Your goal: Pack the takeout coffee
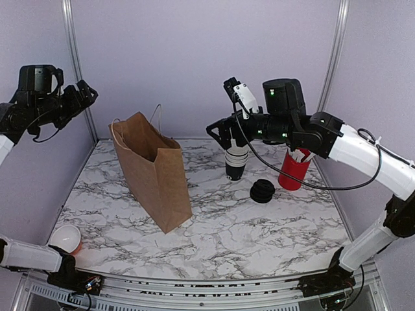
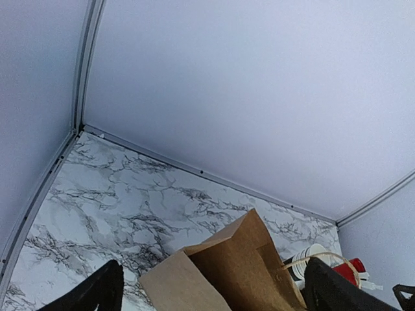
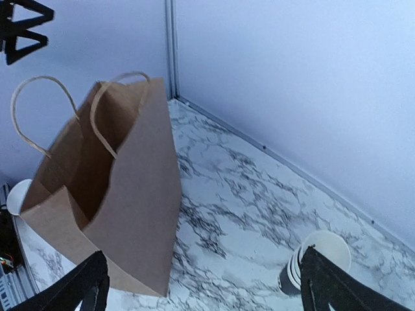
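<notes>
Both claws gape wide and empty: the left claw (image 1: pixel 85 96) high by the wall, the right claw (image 1: pixel 219 133) above the cup stack (image 1: pixel 237 159). No takeout coffee shows on the bench (image 1: pixel 259 233); probably it already sits inside the paper bag (image 1: pixel 155 175), whose bottom is hidden, so little seems left

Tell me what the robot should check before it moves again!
1. Paper bag standing upright, mouth open: ok.
2. Left gripper open and empty, up high to the bag's left: ok.
3. Right gripper open and empty: ok.
4. Takeout coffee inside the bag: cannot tell; no lidded cup shows, and the bag's bottom is hidden.
5. Stack of cups upright below the right gripper: ok.
</notes>
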Controlling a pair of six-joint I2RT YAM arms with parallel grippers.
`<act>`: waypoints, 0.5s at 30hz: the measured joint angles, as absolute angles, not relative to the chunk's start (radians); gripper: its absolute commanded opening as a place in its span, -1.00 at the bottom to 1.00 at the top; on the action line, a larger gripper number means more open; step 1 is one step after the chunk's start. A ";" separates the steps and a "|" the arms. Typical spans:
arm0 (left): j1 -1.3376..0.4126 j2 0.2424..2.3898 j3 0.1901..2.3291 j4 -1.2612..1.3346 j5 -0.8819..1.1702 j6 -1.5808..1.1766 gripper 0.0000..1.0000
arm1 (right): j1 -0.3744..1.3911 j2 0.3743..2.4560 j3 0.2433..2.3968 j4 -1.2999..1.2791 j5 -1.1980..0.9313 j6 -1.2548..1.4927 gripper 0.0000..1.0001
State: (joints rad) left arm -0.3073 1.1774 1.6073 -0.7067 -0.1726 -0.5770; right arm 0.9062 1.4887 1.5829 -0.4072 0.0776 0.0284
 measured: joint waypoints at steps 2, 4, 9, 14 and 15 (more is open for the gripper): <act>-0.293 1.128 1.527 -0.673 -0.189 -0.572 0.98 | 0.862 1.448 1.499 -0.402 0.090 0.056 0.99; -0.284 1.094 1.458 -0.651 -0.199 -0.570 0.98 | 0.818 1.417 1.440 -0.404 0.089 0.078 1.00; -0.257 1.034 1.272 -0.581 -0.203 -0.579 0.98 | 0.745 1.383 1.329 -0.406 0.107 0.117 1.00; -0.233 0.986 1.072 -0.533 -0.188 -0.617 0.99 | 0.741 1.405 1.198 -0.397 0.096 0.144 0.96; -0.231 0.976 1.036 -0.522 -0.182 -0.626 0.98 | 0.741 1.423 1.185 -0.396 0.092 0.148 0.96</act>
State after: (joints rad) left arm -0.2314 0.9764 1.0363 -0.5217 -0.1822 -0.6258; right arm 0.7414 1.4231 1.1854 -0.3958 0.0921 0.1482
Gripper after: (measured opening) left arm 0.992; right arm 0.986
